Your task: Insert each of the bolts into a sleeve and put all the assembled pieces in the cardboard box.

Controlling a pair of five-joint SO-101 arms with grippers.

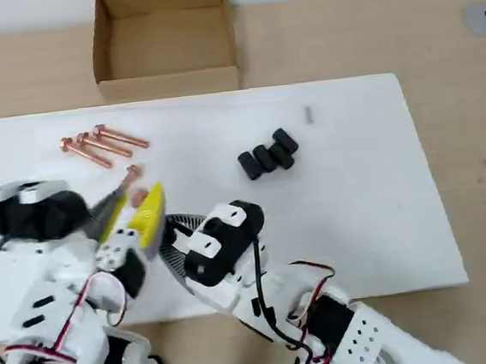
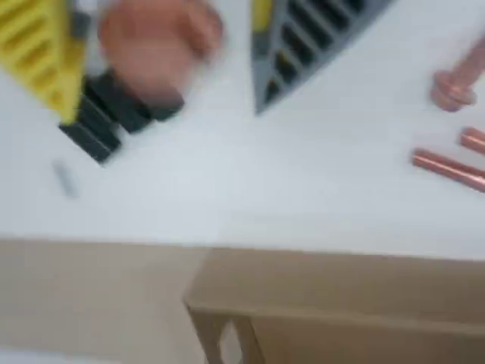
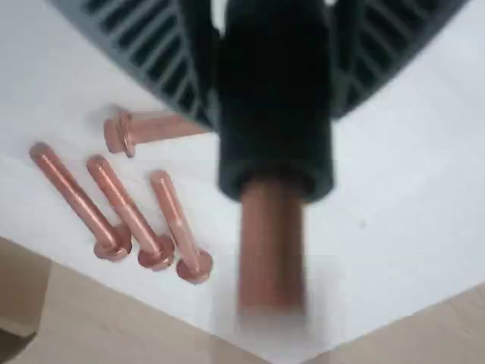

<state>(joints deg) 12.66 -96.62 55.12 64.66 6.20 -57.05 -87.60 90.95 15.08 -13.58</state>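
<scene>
My right gripper is shut on a black sleeve, and a copper bolt shaft sticks out of the sleeve's far end. In the high view this gripper sits at the front middle of the white mat. My left gripper, with its yellow finger, is right beside it. A blurred copper bolt end lies between its parted fingers; contact is unclear. Three loose bolts and one more lie at the back left. Four spare sleeves sit mid-mat.
The open cardboard box stands on the wooden table just beyond the mat's far edge, behind the loose bolts. A small grey piece lies on the mat beyond the sleeves. The mat's right end is bare.
</scene>
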